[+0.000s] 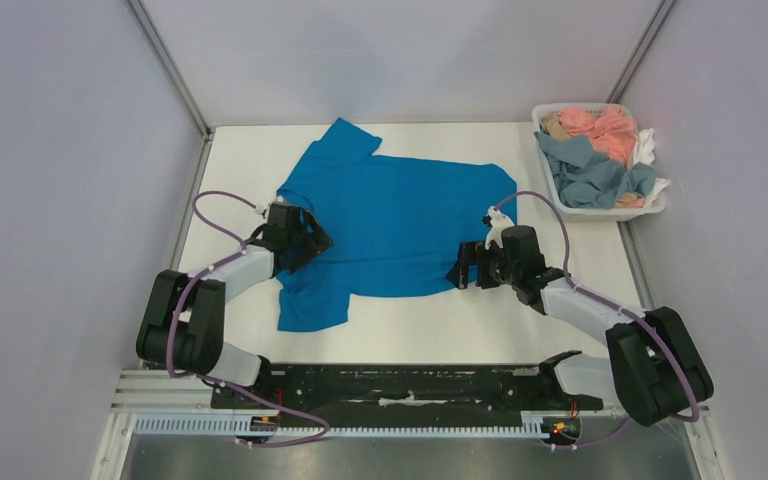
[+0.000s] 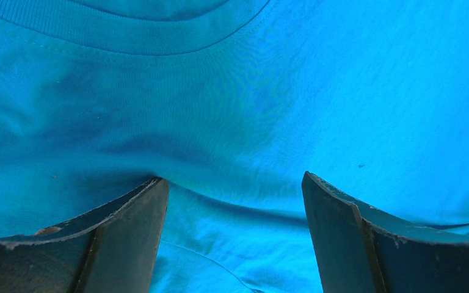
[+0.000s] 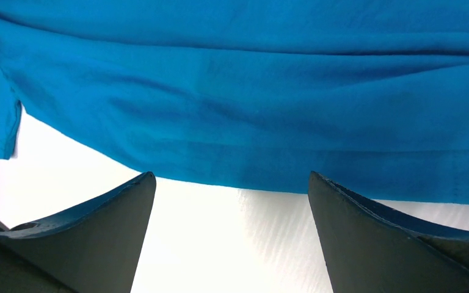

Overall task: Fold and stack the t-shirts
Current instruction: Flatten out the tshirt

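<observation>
the blue t-shirt [image 1: 400, 225] is lying spread flat in the middle of the white tabletop [image 1: 460, 330], its collar [image 2: 128, 30] pointing toward my left side and its hem [image 3: 250, 171] toward my right. one sleeve [image 1: 345, 138] is reaching toward the far edge, and the other sleeve [image 1: 310, 300] is lying toward the near edge. my left tool [image 1: 312, 240] is sitting low over the collar end with its fingers [image 2: 128, 232] spread wide apart, gripping nothing, and blue cloth is filling the gap between them. my right tool [image 1: 463, 272] is hovering at the near corner of the hem, its fingers [image 3: 372, 232] also parted and holding nothing; the shirt's near side edge is running straight across just ahead of the tips, with bare tabletop showing under the gap. a wide bare strip is lying between the shirt's near edge and my arm bases, and another is lying along the left side by the wall. at the far right corner a white basket [image 1: 600, 210] is sitting well apart from the hem, holding pink, grey-blue and white clothes [image 1: 600, 150].
</observation>
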You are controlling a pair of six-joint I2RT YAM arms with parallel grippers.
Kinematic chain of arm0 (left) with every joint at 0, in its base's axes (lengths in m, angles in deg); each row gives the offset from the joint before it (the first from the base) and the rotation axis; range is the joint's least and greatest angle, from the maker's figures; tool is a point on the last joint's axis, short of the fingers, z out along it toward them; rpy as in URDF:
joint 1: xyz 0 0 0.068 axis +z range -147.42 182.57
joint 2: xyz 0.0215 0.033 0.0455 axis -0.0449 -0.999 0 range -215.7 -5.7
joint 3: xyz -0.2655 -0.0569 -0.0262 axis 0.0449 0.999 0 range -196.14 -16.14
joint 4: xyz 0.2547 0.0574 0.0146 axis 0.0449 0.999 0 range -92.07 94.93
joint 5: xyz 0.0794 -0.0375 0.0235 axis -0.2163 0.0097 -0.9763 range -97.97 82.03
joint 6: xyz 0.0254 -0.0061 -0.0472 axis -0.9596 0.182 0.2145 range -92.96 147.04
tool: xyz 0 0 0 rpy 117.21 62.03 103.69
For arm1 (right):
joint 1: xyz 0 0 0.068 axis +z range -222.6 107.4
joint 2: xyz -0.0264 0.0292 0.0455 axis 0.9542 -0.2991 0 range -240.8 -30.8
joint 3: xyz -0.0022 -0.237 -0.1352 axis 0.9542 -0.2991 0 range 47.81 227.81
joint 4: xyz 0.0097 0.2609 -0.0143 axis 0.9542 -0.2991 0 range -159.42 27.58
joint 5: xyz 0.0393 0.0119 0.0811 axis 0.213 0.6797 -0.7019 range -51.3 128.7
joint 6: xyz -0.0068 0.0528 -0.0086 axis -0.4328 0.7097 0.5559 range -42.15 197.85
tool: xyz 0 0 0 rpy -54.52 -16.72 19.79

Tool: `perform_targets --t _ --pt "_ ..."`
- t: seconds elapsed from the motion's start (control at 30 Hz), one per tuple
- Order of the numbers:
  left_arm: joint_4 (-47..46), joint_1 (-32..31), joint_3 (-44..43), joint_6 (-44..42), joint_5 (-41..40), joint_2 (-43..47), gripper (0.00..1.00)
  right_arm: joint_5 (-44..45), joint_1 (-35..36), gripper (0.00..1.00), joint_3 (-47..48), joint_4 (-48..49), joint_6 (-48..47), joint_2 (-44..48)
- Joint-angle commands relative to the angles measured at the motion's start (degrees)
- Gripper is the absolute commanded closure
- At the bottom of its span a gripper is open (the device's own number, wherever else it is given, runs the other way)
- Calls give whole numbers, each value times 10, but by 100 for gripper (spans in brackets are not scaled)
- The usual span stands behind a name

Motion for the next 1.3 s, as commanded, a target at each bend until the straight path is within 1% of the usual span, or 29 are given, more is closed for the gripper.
perform_targets --t 0.0,0.1,0.27,0.37,0.43,0.47,0.6,0.77,0.9,1.0,1.1,1.17,1.27 --pt "15 0 3 7 4 -12 14 -33 2 2 9 50 4 -8" --pt "15 0 2 6 5 -16 14 -11 2 2 11 56 -5 -20" --pt "18 0 4 5 0 -13 14 -7 2 2 3 52 -11 -43" --pt "20 0 3 5 0 -9 14 2 2 2 -8 28 -15 -47" --pt "21 0 4 5 -1 -6 14 13 2 2 -21 13 -11 -33" --pt "21 0 4 5 -2 -3 14 35 2 2 -37 -15 -2 -4" --pt "25 0 6 5 -5 0 14 74 3 2 -43 -124 8 41" --pt "25 0 8 6 -5 1 14 81 31 2 -73 -252 38 61" --pt "25 0 11 7 -5 6 14 45 57 2 -104 -284 100 117" --pt "27 0 12 8 -3 8 14 -4 77 2 -91 -301 115 163" --pt "27 0 14 8 -2 13 14 -29 77 2 -55 -340 88 191" --pt "27 0 15 8 -1 17 14 -14 78 2 -20 -370 67 193" --pt "27 0 17 8 0 23 14 60 78 2 18 -382 55 189"
